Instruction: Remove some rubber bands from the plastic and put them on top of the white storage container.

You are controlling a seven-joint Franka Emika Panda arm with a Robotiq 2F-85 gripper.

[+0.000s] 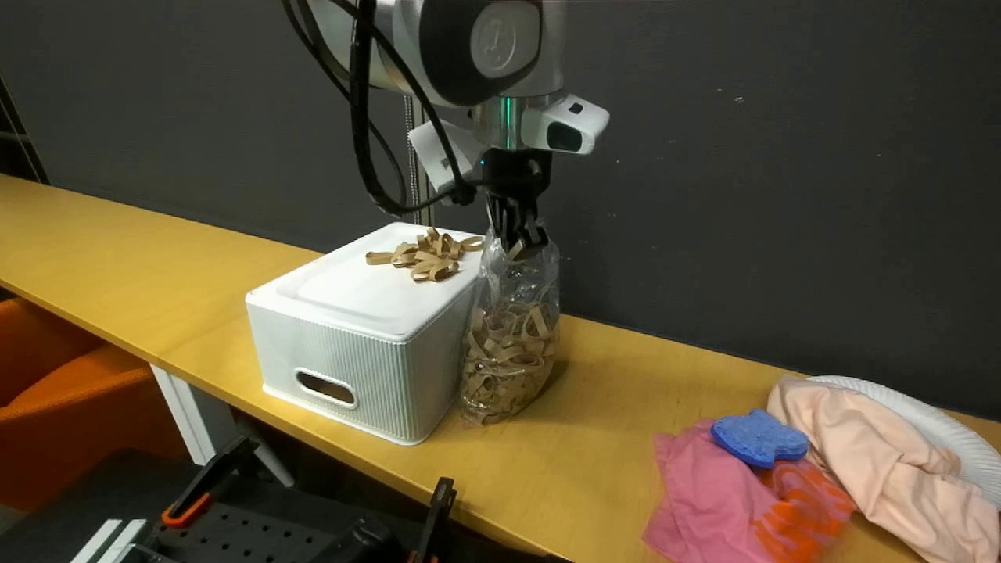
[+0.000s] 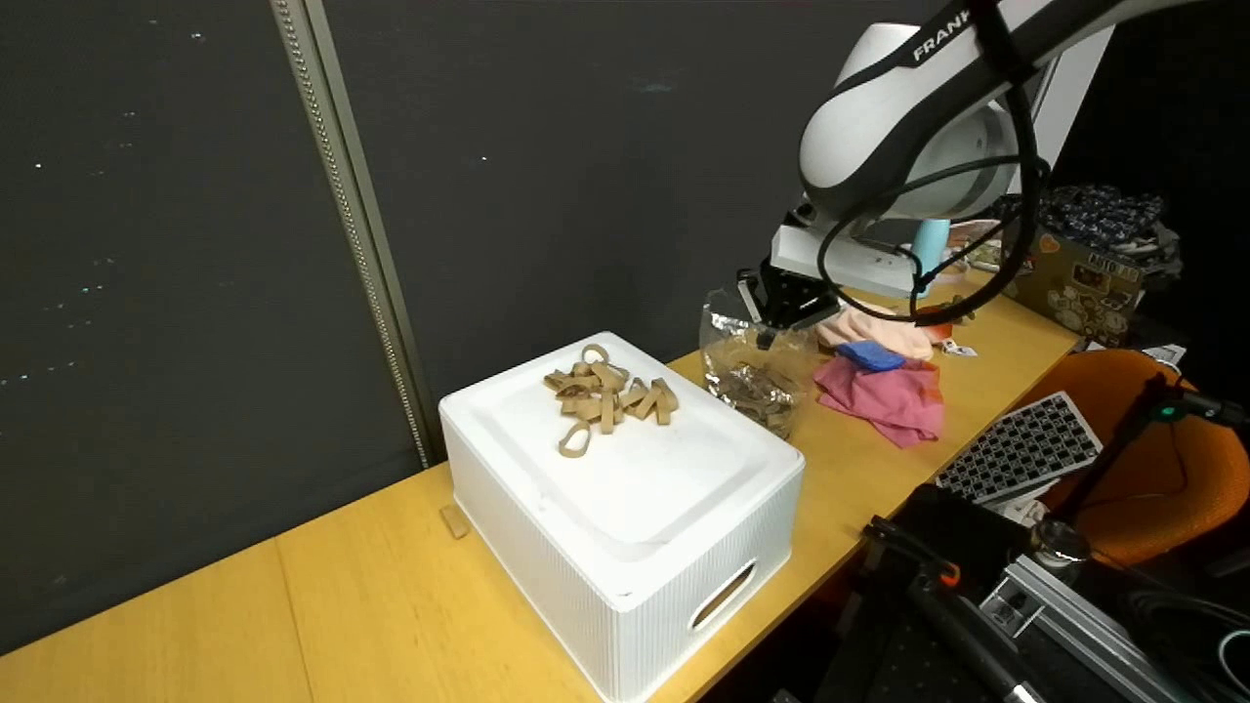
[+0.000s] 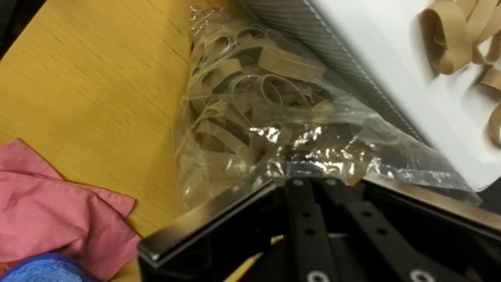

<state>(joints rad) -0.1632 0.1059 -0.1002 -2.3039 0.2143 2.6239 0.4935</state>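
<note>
The clear plastic bag [image 1: 518, 285] stands upright on the table against the white storage container [image 1: 336, 328], with a brown heap of rubber bands [image 1: 508, 356] in its lower part. More rubber bands [image 2: 596, 391] lie in a loose pile on the container's lid. Pointing down, my gripper [image 1: 524, 241] has its fingertips at the bag's mouth, well above the heap inside. It is shut, and a tan band [image 1: 515, 250] shows right at the tips. In the wrist view crinkled plastic lies beyond the fingertips and hides what is between them.
A pink cloth [image 1: 727, 500], a blue sponge [image 1: 758, 438], a peach cloth [image 1: 884, 446] and a white plate [image 1: 931, 414] lie farther along the table [image 1: 594, 461]. A dark wall [image 1: 751, 195] rises close behind the bag. Beside the container lies a small tan piece [image 2: 454, 520].
</note>
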